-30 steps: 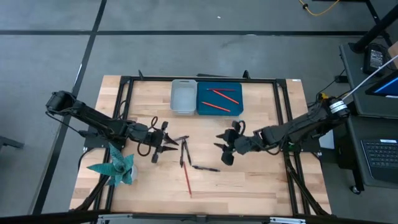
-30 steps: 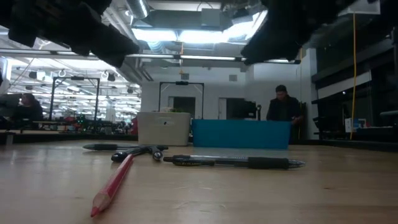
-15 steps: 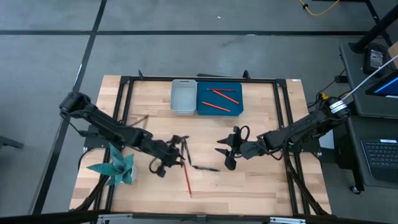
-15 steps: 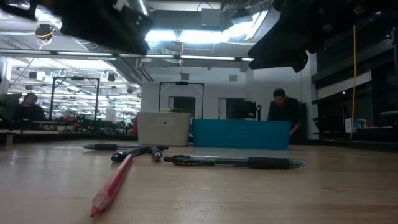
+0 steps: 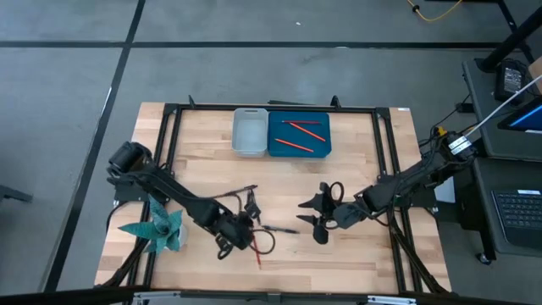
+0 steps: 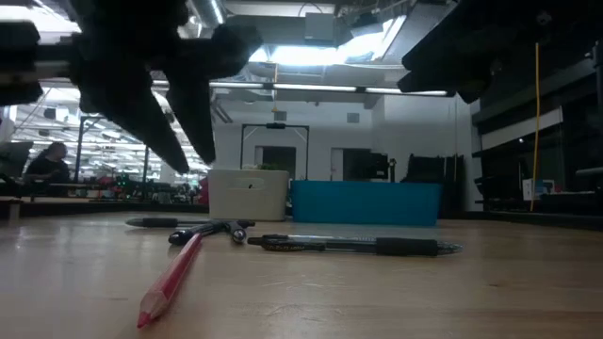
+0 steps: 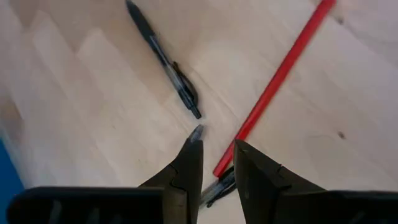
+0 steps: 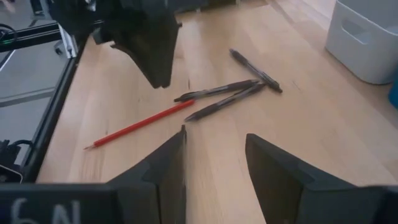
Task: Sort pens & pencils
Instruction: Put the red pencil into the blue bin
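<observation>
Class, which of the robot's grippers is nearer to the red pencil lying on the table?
Left. The left gripper hovers right over the red pencil; the right gripper hangs farther off, beyond the nearest pen.

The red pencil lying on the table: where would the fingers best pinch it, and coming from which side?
Likely mid-shaft, from straight above. The red pencil lies flat on the table, a thin straight stick, so fingers closing across its width suit it. Its upper end touches the pens; the middle looks free.

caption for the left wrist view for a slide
Left gripper open above a red pencil and black pens on the wooden table.
</observation>
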